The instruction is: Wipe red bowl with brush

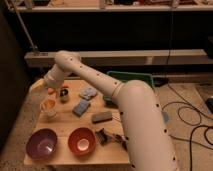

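The red bowl (81, 140) sits empty near the front edge of the wooden table (65, 125), right of centre. The brush (107, 136) lies just right of it, dark, with its far end hidden under my arm. My arm sweeps from the lower right up to the table's back left corner. There my gripper (39, 88) hangs open over the left edge with nothing in it, far from both bowl and brush.
A purple bowl (41, 143) stands left of the red one. A small white-orange cup (48, 106), a small can (64, 94), two blue-grey sponges (81, 107) and a grey block (102, 117) lie mid-table. A green bin (131, 79) sits behind; cables (192, 120) cross the floor on the right.
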